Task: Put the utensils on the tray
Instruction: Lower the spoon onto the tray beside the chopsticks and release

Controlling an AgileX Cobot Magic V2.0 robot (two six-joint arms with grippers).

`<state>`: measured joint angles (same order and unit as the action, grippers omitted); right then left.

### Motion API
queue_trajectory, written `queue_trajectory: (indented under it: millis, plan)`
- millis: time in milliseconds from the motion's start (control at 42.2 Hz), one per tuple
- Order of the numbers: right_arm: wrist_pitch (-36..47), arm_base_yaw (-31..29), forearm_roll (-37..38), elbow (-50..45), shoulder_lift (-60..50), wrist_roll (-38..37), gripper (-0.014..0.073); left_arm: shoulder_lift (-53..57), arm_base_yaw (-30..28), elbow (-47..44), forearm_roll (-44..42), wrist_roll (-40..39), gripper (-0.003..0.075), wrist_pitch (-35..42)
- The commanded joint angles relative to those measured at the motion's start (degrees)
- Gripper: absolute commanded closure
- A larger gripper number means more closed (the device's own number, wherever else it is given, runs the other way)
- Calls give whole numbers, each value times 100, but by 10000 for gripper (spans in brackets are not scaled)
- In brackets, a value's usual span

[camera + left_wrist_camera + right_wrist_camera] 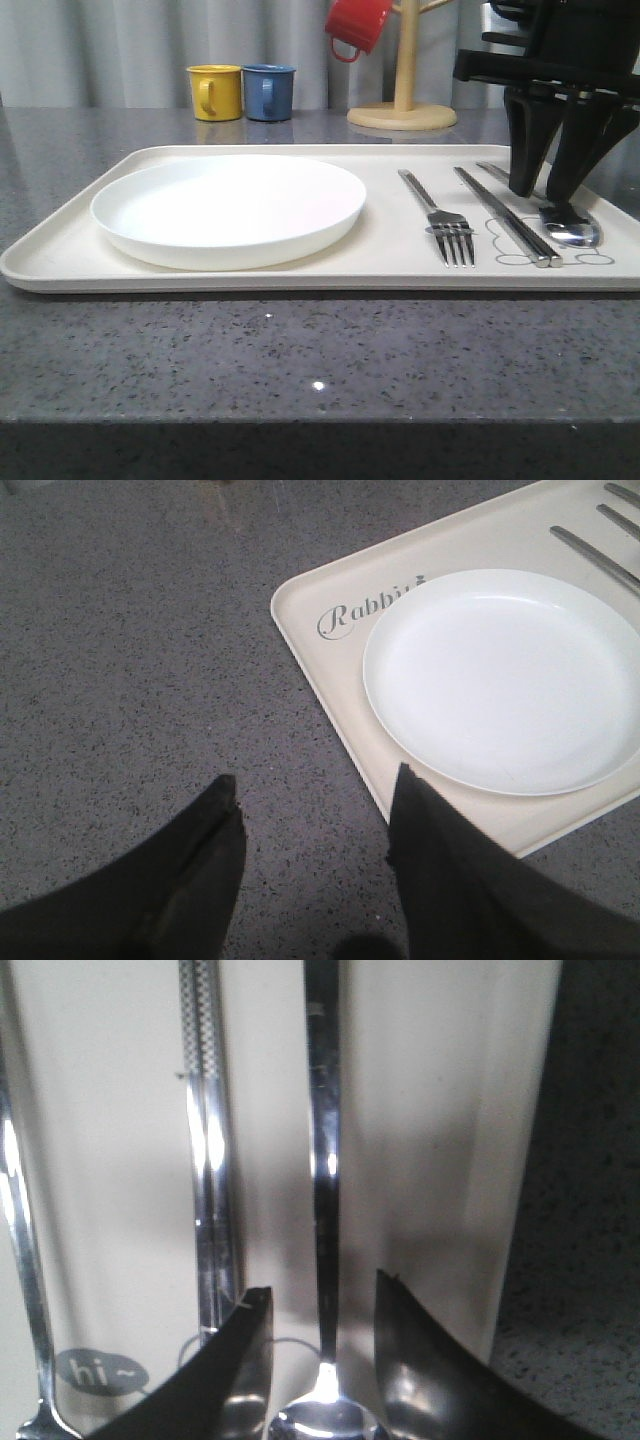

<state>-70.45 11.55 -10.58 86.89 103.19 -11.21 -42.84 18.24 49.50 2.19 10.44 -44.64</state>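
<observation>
Spoon lies flat on the tray beside chopsticks, right gripper jaws spread astride its handle

Counting now: one cream tray on the bench. On it sits one white plate. Cutlery next: one fork, one pair of chopsticks, one spoon, so three utensil sets in all. Mugs: one yellow, one blue, one red, three total. One wooden mug stand.
</observation>
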Motion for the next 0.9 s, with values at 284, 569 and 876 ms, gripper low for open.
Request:
queue_trajectory:
  millis: [284,569,876]
  plan:
    - [-262,6,457,-129,-1929,878,303,34,39,138,17,-51,388,424]
    - [733,6,755,-1643,-4133,965,303,34,39,138,17,-51,388,424]
    - [1641,6,761,-3306,-6659,965,303,34,39,138,17,-51,388,424]
